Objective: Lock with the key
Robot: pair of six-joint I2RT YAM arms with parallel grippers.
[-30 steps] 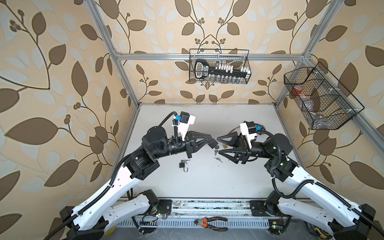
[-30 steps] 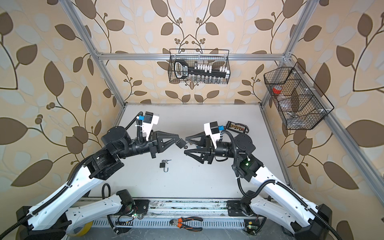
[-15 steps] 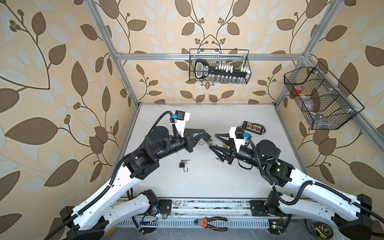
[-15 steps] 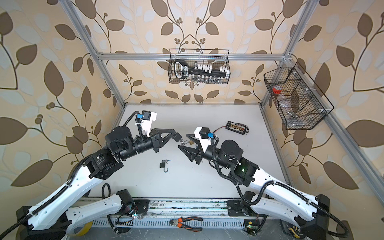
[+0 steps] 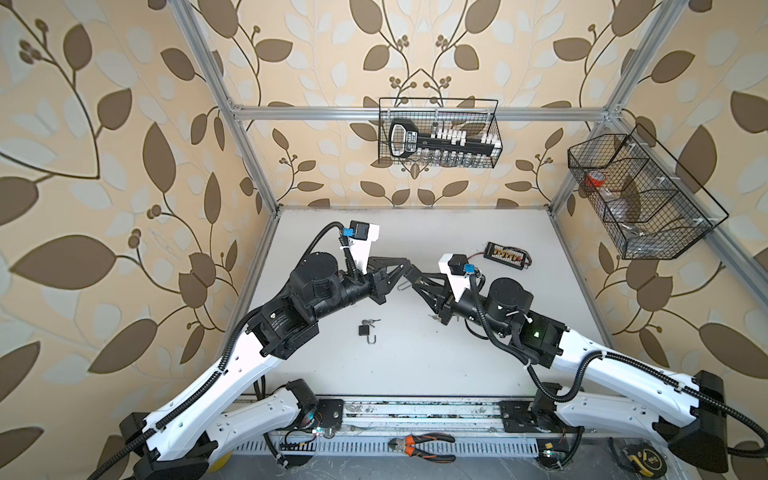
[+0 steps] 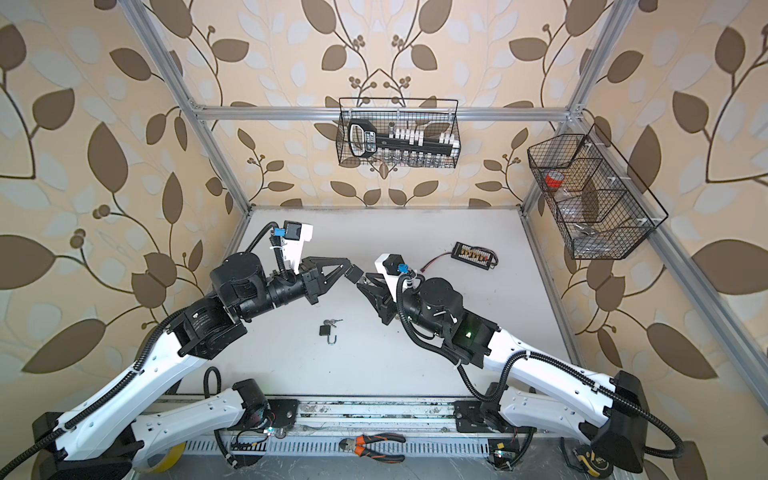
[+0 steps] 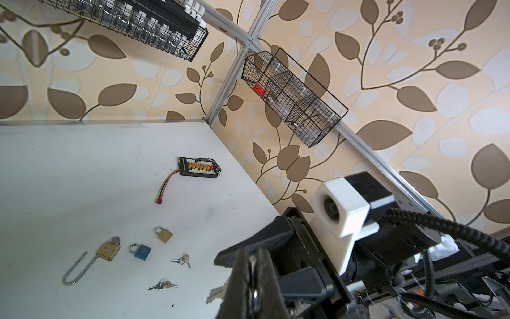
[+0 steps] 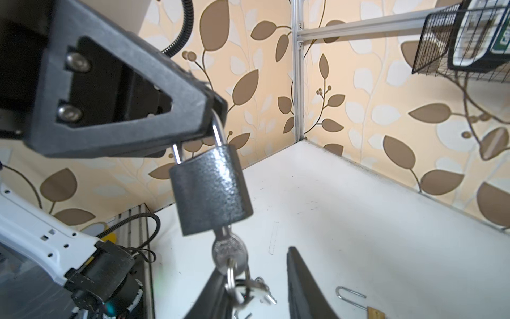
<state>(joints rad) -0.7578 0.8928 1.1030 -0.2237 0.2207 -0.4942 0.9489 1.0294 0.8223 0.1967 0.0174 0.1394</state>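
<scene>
The white table (image 5: pixel 415 365) stands inside leaf-papered walls. In front of the padlock (image 8: pixel 209 190) lies one black lock (image 5: pixel 365 331). Your left gripper (image 8: pixel 218 116) is clamped on the padlock's shackle and holds it above the table. The key (image 8: pixel 229 251) is already in its keyway. Your right gripper (image 8: pixel 254 268) sits just under the padlock, jaws apart on either side of the key. To my eye, gripping and turning remain. On the table below the padlock lie three more: brass lock (image 7: pixel 108 250), blue lock (image 7: pixel 142 252), small lock (image 7: pixel 165 235), plus two key bunches (image 7: pixel 181 259). Behind the padlock are one board (image 7: pixel 199 171) and two baskets (image 5: pixel 438 133).
</scene>
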